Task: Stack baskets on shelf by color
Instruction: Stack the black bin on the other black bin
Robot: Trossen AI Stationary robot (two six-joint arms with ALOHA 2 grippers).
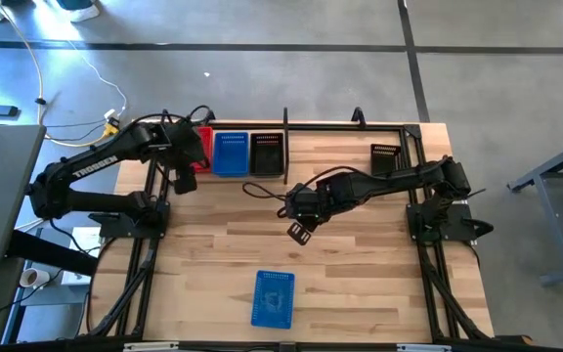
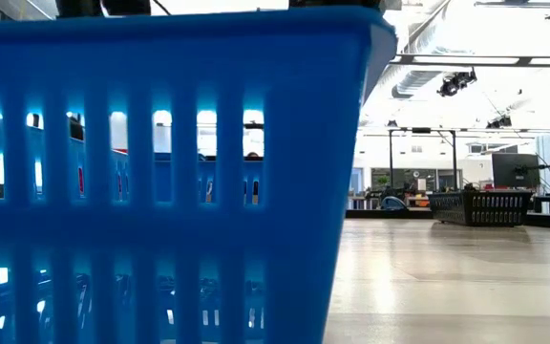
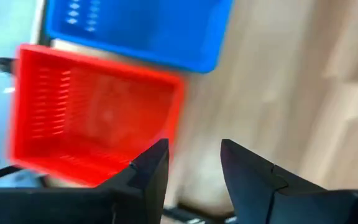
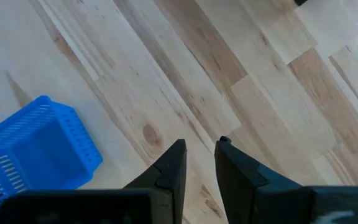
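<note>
Wood tabletop [image 1: 360, 284], grey floor around it. Shelf [image 1: 321, 137] along the far edge: red stack [image 1: 203, 147], blue stack [image 1: 230, 154], black stack [image 1: 267, 154] side by side at its left end. How many per stack: can't tell. Left gripper [image 3: 194, 165] over red stack, fingers apart, holding nothing. Right gripper [image 4: 200, 163] mid-table, narrow gap, empty. Still loose: blue basket [image 1: 273, 298] near front edge, black basket [image 1: 384, 157] at shelf's right end. Judge task mostly done; those two left.

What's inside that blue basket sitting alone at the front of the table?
Nothing: the lone blue basket shows only its own perforated floor from above. The right gripper hovers apart from it, over bare table.
</note>
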